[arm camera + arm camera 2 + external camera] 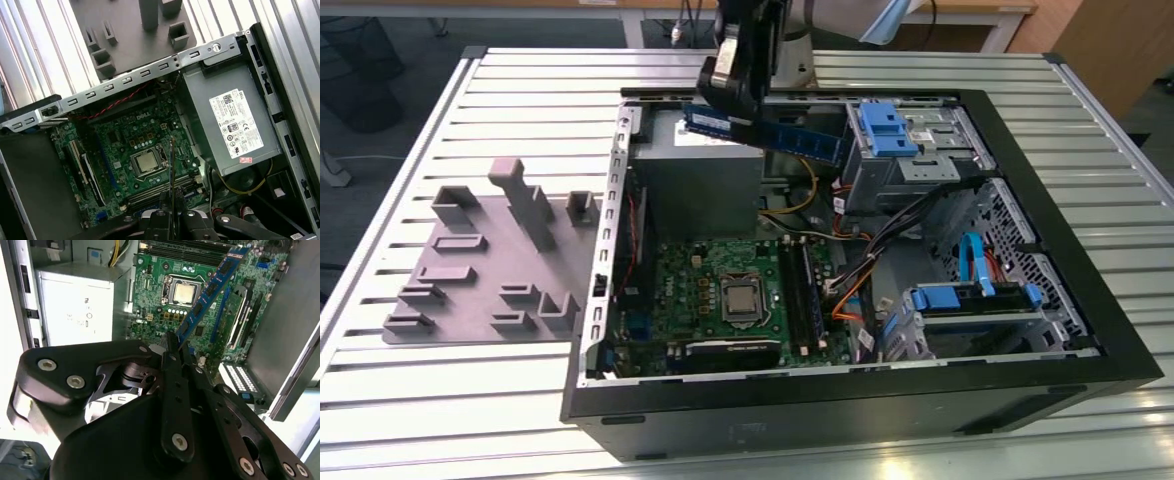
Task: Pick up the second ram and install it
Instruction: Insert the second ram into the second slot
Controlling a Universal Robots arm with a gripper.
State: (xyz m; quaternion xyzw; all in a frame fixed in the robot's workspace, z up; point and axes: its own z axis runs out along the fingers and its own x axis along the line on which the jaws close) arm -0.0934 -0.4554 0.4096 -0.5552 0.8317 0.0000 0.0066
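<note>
**Second ram held above the open case**

My gripper (744, 112) was closed narrowly on the second ram (781, 132), both fingers (176, 385) pressed flat against the stick between its ends. In the exterior view I hung over the far part of the open computer case (1067, 300), above the grey power supply (700, 175), with the stick reaching out on both sides of my fingers and sloping down toward the exterior view's right, clear of everything below it.

The second ram was a long, narrow blue board with a row of small black chips along its face; in the second wrist view (210, 290) it ran away from my fingertips over the green motherboard (160, 305). In the first wrist view it showed edge-on as a thin dark line (172, 170) just right of the processor socket (146, 162).

The grey tray (494, 260) with its upright blocks sat on the slatted table (454, 400), beside the case on the exterior view's left.
</note>
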